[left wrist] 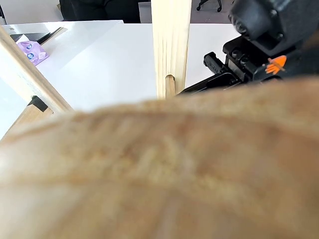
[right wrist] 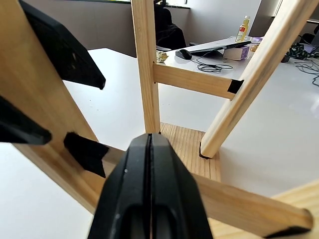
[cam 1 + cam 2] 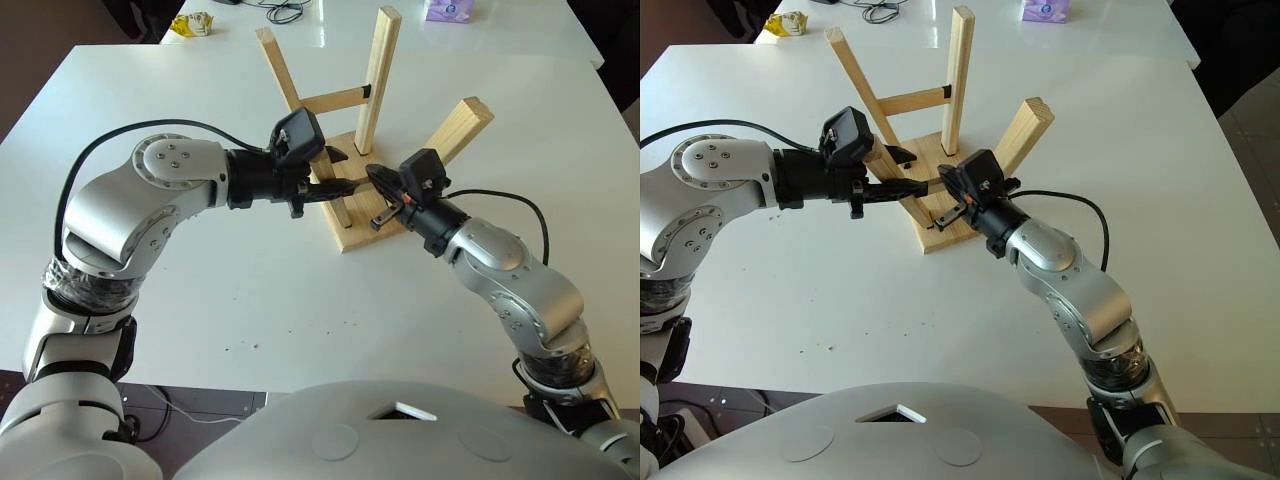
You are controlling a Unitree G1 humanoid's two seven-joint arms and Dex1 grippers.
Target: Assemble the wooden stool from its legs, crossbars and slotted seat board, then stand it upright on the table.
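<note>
The stool [image 3: 336, 98] stands upside down mid-table [image 3: 250, 290], well away from every edge, with open surface around. The left gripper [image 3: 345, 172] clamps its near leg [image 2: 55, 109]. The right gripper [image 3: 373, 178], fingers pressed together, sits by a low crossbar [image 2: 239, 199].

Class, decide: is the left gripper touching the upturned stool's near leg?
Touching. The right wrist view shows the black fingers of the left gripper pressed against opposite faces of the near leg.
</note>
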